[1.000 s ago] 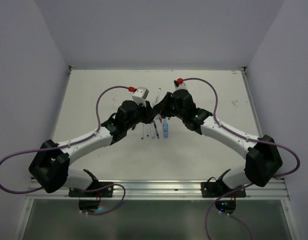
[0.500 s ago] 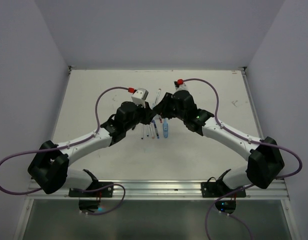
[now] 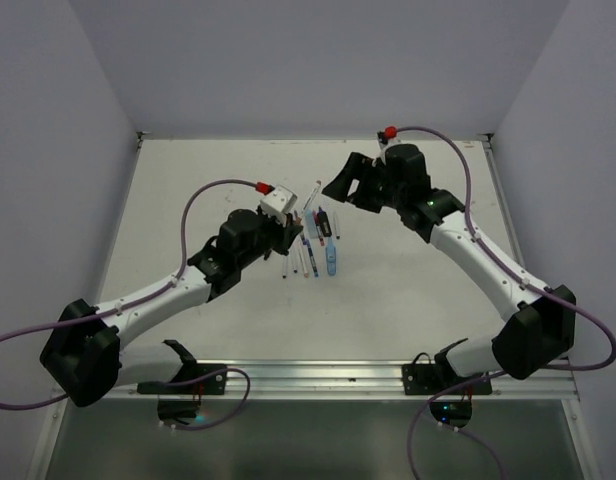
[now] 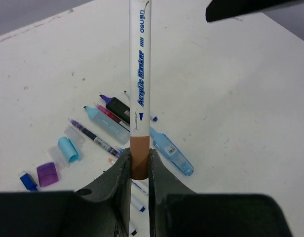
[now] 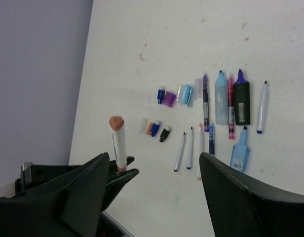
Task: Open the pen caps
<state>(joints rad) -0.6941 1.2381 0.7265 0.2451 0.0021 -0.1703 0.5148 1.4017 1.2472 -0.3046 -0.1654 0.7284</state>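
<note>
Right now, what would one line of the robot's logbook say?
left claw: shut on white marker, held above table | right claw: open, empty, apart from marker | on table: pens, loose caps

You have even, diffuse light from overhead in the top view: the white table (image 3: 388, 310) is bright without glare, the arms (image 3: 478, 260) throw only faint, soft-edged shadows, and the walls (image 3: 318, 60) carry a cool lilac tint. In the left wrist view the print on the white marker (image 4: 139, 74) is crisp, while the dark fingers (image 4: 117, 192) near the lens are underlit and soft. The right wrist view gives you sharp pens (image 5: 241, 106) with thin shadows, but its own fingers (image 5: 241, 202) are blurred black shapes in the foreground.
</note>
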